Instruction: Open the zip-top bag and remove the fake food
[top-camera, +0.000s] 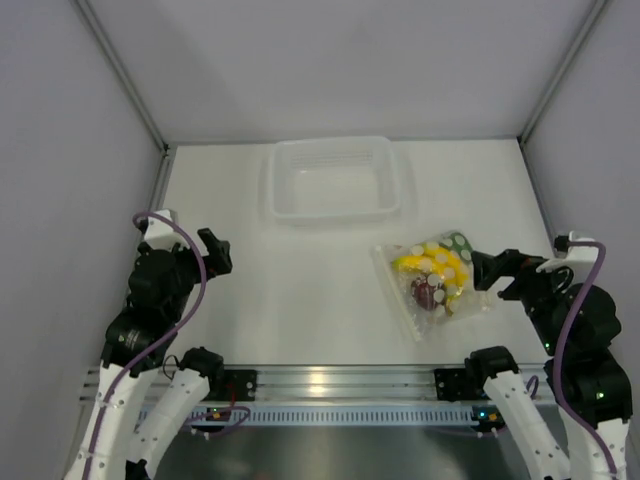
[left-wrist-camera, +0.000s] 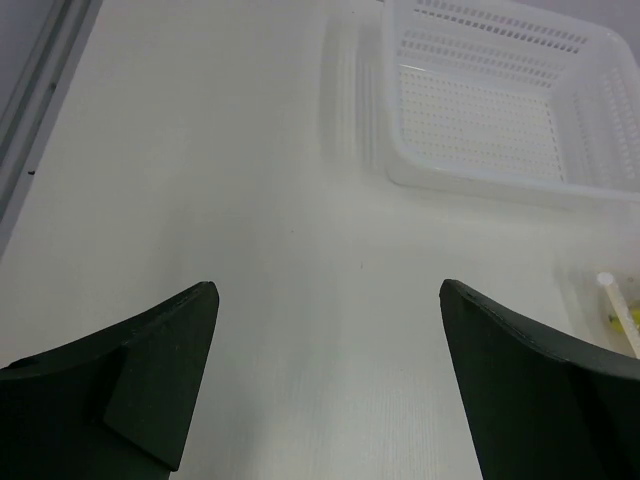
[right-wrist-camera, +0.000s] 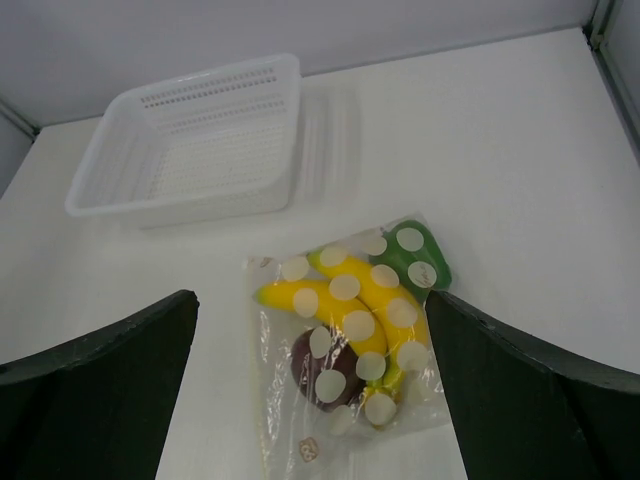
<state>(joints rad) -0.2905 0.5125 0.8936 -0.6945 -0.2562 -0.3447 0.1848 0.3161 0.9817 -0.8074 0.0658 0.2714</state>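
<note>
The zip-top bag (top-camera: 432, 275) lies flat on the white table, right of centre, clear with white dots. Inside are the yellow banana bunch (right-wrist-camera: 360, 305), the dark red round fruit (right-wrist-camera: 325, 365) and the green pepper-like piece (right-wrist-camera: 410, 255). In the right wrist view the bag (right-wrist-camera: 345, 350) lies between and below my open right gripper (right-wrist-camera: 310, 310), whose fingers do not touch it. From above, the right gripper (top-camera: 497, 272) sits just right of the bag. My left gripper (top-camera: 215, 250) is open and empty over bare table at the left (left-wrist-camera: 328, 290). A corner of the bag (left-wrist-camera: 615, 300) shows at the left wrist view's right edge.
A rigid translucent perforated tray (top-camera: 330, 148) stands empty at the back centre, also in the left wrist view (left-wrist-camera: 480, 180) and the right wrist view (right-wrist-camera: 180, 205). Grey walls enclose the table on three sides. A metal rail (top-camera: 330, 385) runs along the near edge.
</note>
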